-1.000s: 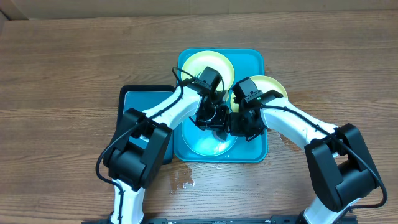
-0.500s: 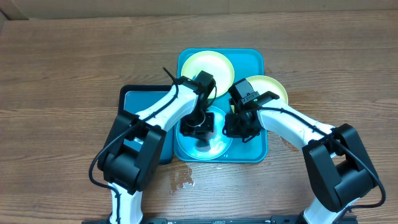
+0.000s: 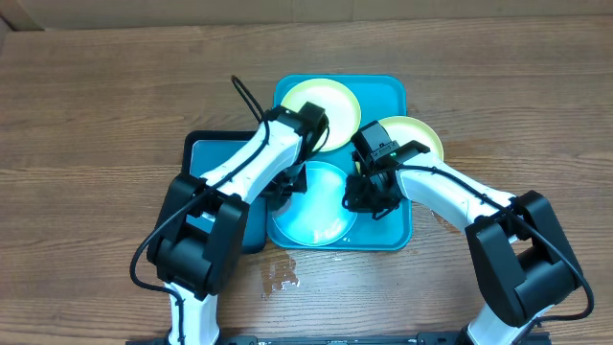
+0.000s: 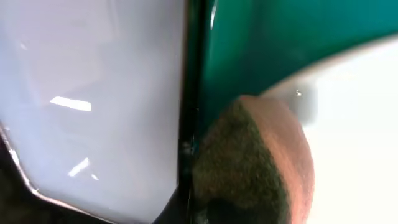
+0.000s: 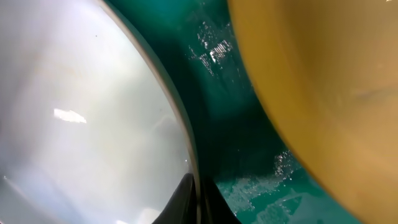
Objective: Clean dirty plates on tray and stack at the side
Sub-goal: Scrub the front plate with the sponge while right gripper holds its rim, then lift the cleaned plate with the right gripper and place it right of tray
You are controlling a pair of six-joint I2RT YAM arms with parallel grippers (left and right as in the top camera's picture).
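The teal tray (image 3: 391, 228) lies mid-table. One yellow-green plate (image 3: 330, 99) rests at its far end, and a second plate (image 3: 417, 136) overhangs its right rim. A third plate (image 3: 321, 216), pale and wet, sits at the tray's near end. My right gripper (image 3: 367, 199) is shut on that plate's right rim, its black fingers (image 5: 186, 199) pinching the edge of the plate (image 5: 81, 112). At the tray's left edge, my left gripper (image 3: 283, 190) is shut on a brown-green sponge (image 4: 249, 162), which sits beside the plate's left rim (image 4: 360, 124).
A smaller black-rimmed blue-grey tray (image 3: 215, 158) lies against the teal tray's left side, its dark rim (image 4: 189, 93) right beside the sponge. Foam and water streak the teal tray floor (image 5: 249, 186). A wet patch (image 3: 281, 273) marks the wooden table in front.
My left gripper has carried the sponge leftward, off the near plate's middle to the tray's left edge. The right gripper has kept its hold on the plate rim, barely shifting.
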